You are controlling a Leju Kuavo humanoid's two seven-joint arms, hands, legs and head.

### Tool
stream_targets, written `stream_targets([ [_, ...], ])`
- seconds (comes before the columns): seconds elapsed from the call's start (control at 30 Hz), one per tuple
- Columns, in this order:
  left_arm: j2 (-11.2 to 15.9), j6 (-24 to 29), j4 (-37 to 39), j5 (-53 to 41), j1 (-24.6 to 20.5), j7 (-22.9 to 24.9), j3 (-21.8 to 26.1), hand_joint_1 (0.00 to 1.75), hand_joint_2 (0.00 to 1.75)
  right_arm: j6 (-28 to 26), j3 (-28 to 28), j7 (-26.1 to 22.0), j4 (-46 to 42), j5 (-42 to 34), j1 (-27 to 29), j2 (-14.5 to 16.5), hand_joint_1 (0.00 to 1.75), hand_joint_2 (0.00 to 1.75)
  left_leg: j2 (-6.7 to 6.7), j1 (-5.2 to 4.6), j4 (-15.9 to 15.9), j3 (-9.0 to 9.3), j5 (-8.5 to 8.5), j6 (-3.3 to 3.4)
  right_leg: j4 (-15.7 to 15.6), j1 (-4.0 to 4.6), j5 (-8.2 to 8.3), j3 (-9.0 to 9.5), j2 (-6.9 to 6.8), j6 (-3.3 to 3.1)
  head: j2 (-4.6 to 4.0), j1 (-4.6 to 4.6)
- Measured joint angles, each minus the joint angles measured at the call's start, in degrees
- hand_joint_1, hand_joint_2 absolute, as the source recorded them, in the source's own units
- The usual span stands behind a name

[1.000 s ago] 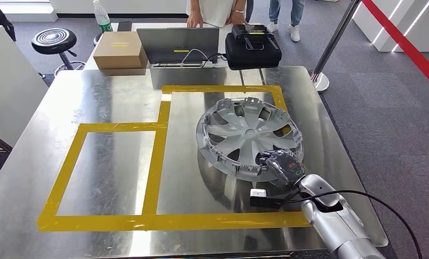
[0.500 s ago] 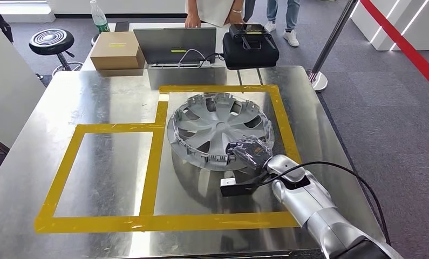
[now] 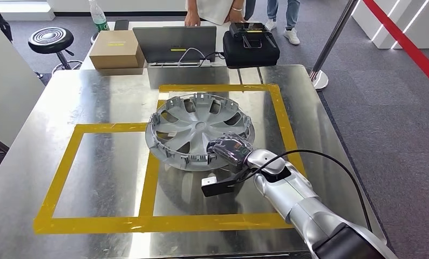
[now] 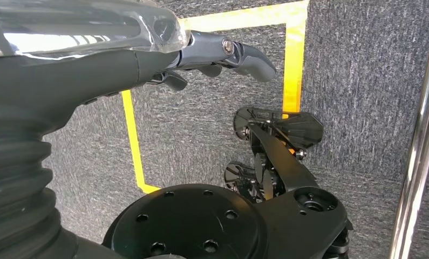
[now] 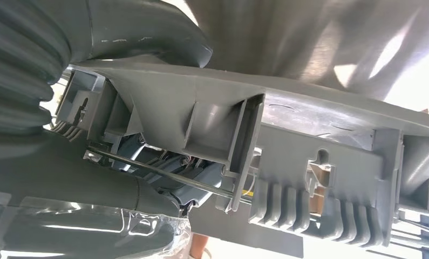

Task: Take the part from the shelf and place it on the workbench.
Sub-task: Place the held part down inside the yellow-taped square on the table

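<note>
The part is a grey plastic wheel cover (image 3: 198,129), held tilted just above the steel workbench (image 3: 93,97), over the yellow tape line between the two marked areas. My right hand (image 3: 231,148) grips its near rim, and the silver right arm reaches in from the lower right. In the right wrist view the cover's ribbed rim (image 5: 287,162) is clamped between the thumb and the fingers. My left hand (image 4: 217,54) hangs over grey carpet, its fingers apart and holding nothing.
Yellow tape (image 3: 152,178) marks two rectangles on the bench. At the far edge stand a cardboard box (image 3: 117,48), a laptop (image 3: 174,46) and a black case (image 3: 252,46). A person (image 3: 212,11) stands behind them. A stool (image 3: 50,40) and a barrier post (image 3: 331,48) flank the bench.
My right hand has carried the wheel cover leftward across the bench, from the right marked area to over the dividing tape line. The grip has stayed the same.
</note>
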Motion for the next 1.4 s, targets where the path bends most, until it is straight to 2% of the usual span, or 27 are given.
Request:
stream_targets([
  [0.63, -0.1, 0.0, 0.0, 0.4, 0.0, 0.3, 0.0, 0.00, 1.75, 1.3, 1.4, 1.5, 2.3, -1.5, -1.7, 0.5, 1.75, 1.75, 0.00, 0.00, 0.0, -0.04, 0.00, 0.00, 0.0, 0.00, -0.01, -0.09, -0.01, -0.01, 0.00, 0.00],
  [1.13, 0.1, -0.4, 0.0, 0.0, 0.0, -0.1, 0.0, 0.00, 1.75, 1.2, 1.9, 4.7, 5.7, -3.3, -3.5, -3.7, 1.75, 1.75, -0.51, -0.01, 0.0, -0.05, 0.01, 0.01, 0.0, -0.08, -0.04, 0.05, -0.47, 0.03, 0.00, 0.01],
  [1.4, 0.1, -0.5, 0.0, -0.1, 0.0, -0.3, 0.0, 0.00, 1.75, 1.1, 1.7, 5.1, 5.9, -3.4, -3.5, -4.7, 1.75, 1.75, -0.52, 0.00, 0.0, -0.05, 0.02, 0.01, -0.1, -0.08, -0.04, 0.05, -0.48, 0.03, 0.00, 0.00],
])
